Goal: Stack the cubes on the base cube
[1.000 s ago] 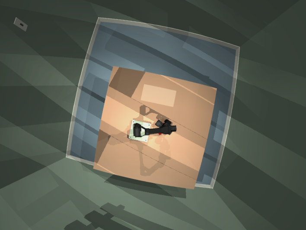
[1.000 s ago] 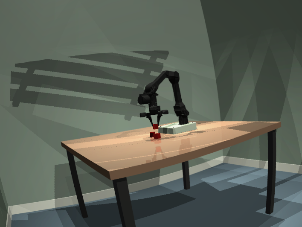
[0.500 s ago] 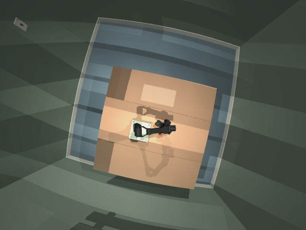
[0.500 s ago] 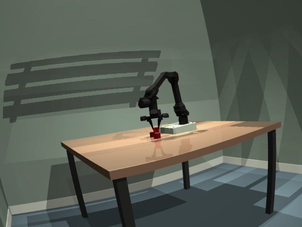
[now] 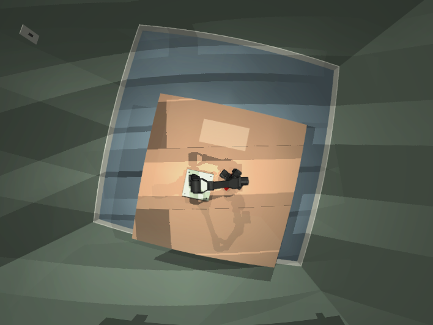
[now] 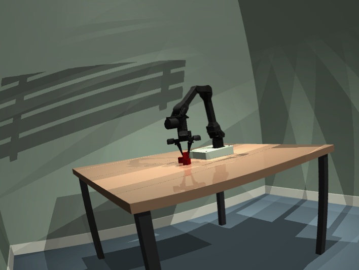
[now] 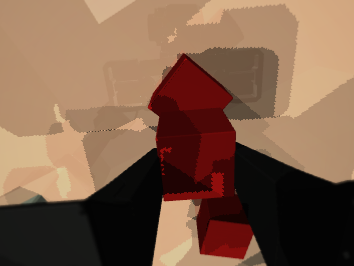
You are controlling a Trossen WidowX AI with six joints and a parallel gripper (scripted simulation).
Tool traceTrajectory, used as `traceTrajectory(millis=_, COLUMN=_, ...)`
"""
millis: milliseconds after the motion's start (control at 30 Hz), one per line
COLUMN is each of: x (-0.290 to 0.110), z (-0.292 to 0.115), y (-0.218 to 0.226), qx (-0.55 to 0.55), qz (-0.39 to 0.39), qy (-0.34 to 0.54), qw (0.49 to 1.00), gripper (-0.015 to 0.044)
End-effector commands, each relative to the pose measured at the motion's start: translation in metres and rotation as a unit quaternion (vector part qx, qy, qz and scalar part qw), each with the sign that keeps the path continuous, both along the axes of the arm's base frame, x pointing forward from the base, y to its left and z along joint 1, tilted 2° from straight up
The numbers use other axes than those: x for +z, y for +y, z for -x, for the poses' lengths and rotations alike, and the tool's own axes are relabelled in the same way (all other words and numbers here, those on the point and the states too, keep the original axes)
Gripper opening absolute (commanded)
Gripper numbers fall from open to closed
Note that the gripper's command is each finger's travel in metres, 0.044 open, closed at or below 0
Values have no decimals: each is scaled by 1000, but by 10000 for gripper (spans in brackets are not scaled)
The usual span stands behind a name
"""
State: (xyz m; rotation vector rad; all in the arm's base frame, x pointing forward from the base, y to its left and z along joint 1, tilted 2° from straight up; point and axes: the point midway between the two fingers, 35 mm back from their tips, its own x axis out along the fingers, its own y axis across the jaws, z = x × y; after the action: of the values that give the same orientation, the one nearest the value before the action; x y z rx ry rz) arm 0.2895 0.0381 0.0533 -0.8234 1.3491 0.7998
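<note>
We see a tan wooden worktop [image 6: 150, 186] with black legs, standing in a room with green walls and a blue floor. On it stands a black robot arm [image 6: 209, 110] on a pale white base plate [image 6: 224, 150].

The arm bends over and reaches down. Its black tool [image 6: 184, 154] points at the worktop, just beside the base plate. The tool is pinching a dark red cube [image 7: 196, 152] between its two black fingers. From the wrist view this held cube sits right in the middle, with one finger on each side of it.

There are two more red cubes. One red cube [image 7: 191, 87] shows past the held one, higher in the wrist view, and is turned so a corner points up in the picture. The held cube overlaps it there, but we cannot tell if they touch. The other small red cube [image 7: 225, 237] shows lower in the wrist view, near the right finger, with the held cube partly in front of it.

From the side view the red cubes [image 6: 184, 159] look like one little red bunch low on the worktop, right under the tool. We cannot tell there which cube is which, or which one is the fixed one.

From the top view the arm hides almost all of them, and only a tiny red bit [image 5: 226, 189] peeks out under the arm.
</note>
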Motion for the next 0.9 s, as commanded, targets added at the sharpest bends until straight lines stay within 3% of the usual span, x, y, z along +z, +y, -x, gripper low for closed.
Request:
traceTrajectory(millis=0, x=-1, z=0, y=-1, qx=-2, qz=3, qy=-1, qw=1000, gripper=105)
traceTrajectory(millis=200, x=-1, z=0, y=-1, qx=-2, qz=3, qy=-1, qw=1000, gripper=105)
traceTrajectory(millis=333, x=-1, z=0, y=-1, qx=-2, qz=3, qy=-1, qw=1000, gripper=205)
traceTrajectory(millis=867, x=16, z=1, y=0, qx=0, qz=0, qy=0, qw=1000, gripper=205)
